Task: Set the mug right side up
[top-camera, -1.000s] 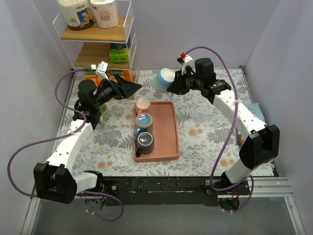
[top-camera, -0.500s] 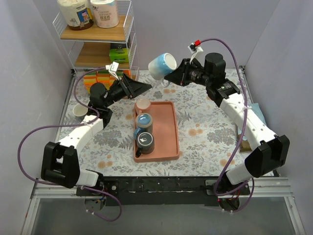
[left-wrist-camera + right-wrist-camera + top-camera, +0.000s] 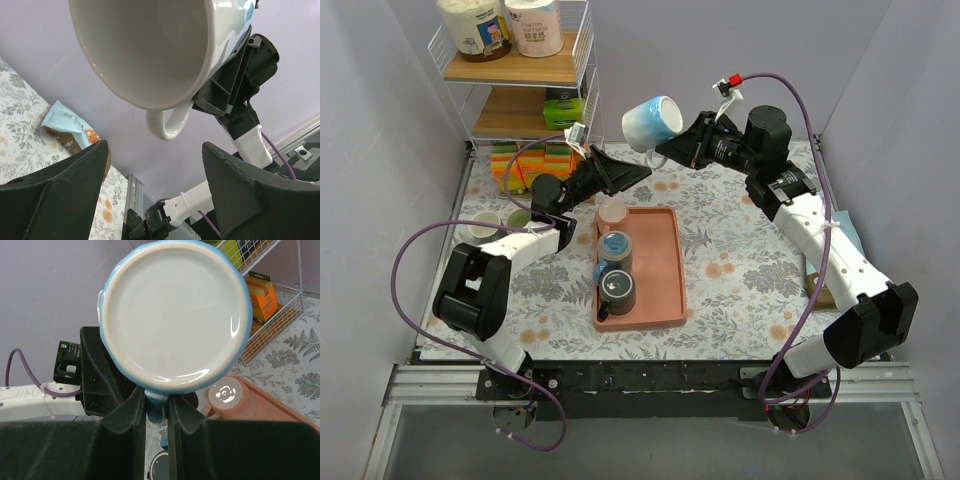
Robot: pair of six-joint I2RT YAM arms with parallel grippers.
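Top external view, nearest me: the pink tray (image 3: 670, 290) carries three cups (image 3: 613, 262). Beyond it my left gripper (image 3: 628, 172) stands spread, gripping nothing, just below the blue mug (image 3: 648, 124). My right gripper (image 3: 685, 152) pinches the mug's handle, holding it aloft, tipped sideways, mouth toward the left gripper. Farthest back stands the shelf (image 3: 520, 75).

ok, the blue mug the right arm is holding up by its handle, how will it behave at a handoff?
Likely rigid but fragile: the mug looks like glazed ceramic. The glossy glaze suggests it's slippery. The right end effector pinches only the thin handle, so the body may pivot if the left end effector bumps it.
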